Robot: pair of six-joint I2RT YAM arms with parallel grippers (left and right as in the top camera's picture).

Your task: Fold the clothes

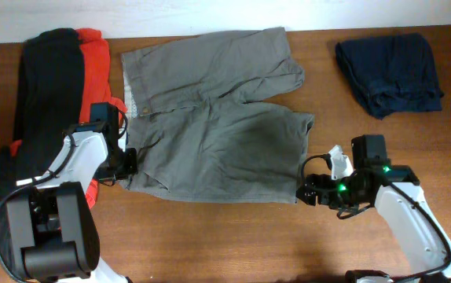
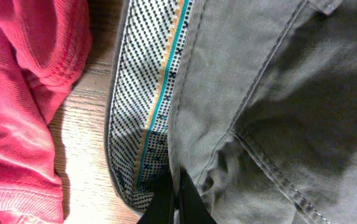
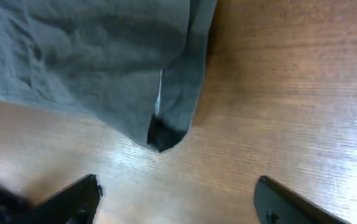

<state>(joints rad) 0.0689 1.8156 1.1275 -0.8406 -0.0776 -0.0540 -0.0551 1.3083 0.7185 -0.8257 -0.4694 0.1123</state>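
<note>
- Two grippers: left gripper (image 2: 176,199) is clamped on the waistband of the one pair of grey-olive shorts (image 1: 218,134); right gripper (image 3: 178,186) gapes wide just off a leg corner.
- Shorts lie flat, centred on the wooden table (image 1: 233,244).
- One red shirt (image 1: 92,43) and one black garment (image 1: 45,79) left; one navy garment (image 1: 390,71) right.

The brown wooden table (image 1: 233,244) carries four garments. A pair of grey-olive shorts (image 1: 218,118) lies spread flat across its middle, with the waistband to the left and both legs pointing right. The lighter, dotted inner waistband shows at the left edge. At the far left a black garment (image 1: 45,79) lies heaped, partly over a red shirt (image 1: 93,59) that lies just beside the waistband. A dark navy garment (image 1: 389,72) lies crumpled at the upper right, well apart from the shorts.
</note>
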